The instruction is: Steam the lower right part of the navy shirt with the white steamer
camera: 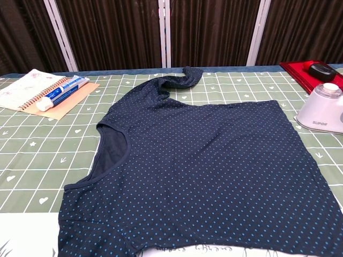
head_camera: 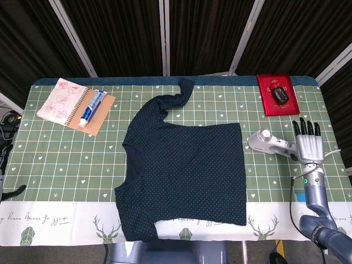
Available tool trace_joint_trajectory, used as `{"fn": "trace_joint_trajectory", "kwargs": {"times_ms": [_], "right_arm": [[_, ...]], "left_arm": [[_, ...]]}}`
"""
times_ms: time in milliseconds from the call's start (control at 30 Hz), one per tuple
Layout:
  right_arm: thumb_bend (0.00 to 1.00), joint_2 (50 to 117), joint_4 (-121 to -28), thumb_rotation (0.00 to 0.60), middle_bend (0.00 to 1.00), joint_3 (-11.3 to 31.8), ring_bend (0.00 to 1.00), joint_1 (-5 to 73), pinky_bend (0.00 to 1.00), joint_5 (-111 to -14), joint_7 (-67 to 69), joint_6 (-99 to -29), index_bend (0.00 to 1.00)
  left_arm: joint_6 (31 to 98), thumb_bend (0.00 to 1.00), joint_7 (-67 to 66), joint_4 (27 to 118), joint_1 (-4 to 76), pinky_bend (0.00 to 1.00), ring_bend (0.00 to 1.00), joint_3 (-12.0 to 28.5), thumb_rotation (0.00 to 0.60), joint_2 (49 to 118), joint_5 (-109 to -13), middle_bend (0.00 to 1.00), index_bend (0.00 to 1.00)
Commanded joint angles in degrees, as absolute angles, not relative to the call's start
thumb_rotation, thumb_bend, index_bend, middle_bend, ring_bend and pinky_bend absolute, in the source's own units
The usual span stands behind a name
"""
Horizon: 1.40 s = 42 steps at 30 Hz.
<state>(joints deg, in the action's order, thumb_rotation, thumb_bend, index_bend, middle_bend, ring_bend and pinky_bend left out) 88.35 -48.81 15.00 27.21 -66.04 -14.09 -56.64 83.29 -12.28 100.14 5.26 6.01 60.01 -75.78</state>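
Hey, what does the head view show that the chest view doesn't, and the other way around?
Only the head view shows the right robot hand, open with fingers spread by the white steamer handle, plus the steamer's full length and the table's front edge with its deer print. Only the chest view shows the brand lettering on the steamer's body. Both share the navy shirt lying flat, the spiral notebook, the toothpaste tube, and the red tray holding a dark object.
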Motion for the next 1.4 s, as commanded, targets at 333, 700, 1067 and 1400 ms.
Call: {"fn": "trace_joint_trajectory", "kwargs": {"times_ms": [333, 700, 1067, 1400], "right_arm": [[0.50, 94.6, -39.1, 0.600, 0.00, 14.8, 0.00, 30.7, 0.08, -65.4, -11.3, -52.1, 0.00], [0.50, 97.7, -34.7, 0.600, 0.00, 15.2, 0.00, 32.3, 0.08, -65.7, -11.6, -53.1, 0.00], [0.50, 102.3, -27.7, 0.600, 0.01, 16.8, 0.00, 36.0, 0.08, -63.5, -13.7, -47.4, 0.00], [0.55, 105.0, -21.2, 0.600, 0.13, 16.8, 0.07, 38.3, 0.10, -64.5, -11.0, -44.9, 0.07]], "left_arm": [[83.0, 0.00, -12.6, 99.9, 5.6, 0.00, 0.00, 6.0, 0.600, 60.2, -75.1, 0.00, 0.00], [82.9, 0.00, -12.6, 99.8, 5.7, 0.00, 0.00, 5.9, 0.600, 60.3, -74.9, 0.00, 0.00], [82.8, 0.00, -12.8, 99.6, 5.9, 0.00, 0.00, 5.9, 0.600, 60.4, -74.3, 0.00, 0.00], [82.3, 0.00, -13.2, 99.2, 6.2, 0.00, 0.00, 6.1, 0.600, 60.7, -73.4, 0.00, 0.00]]}}
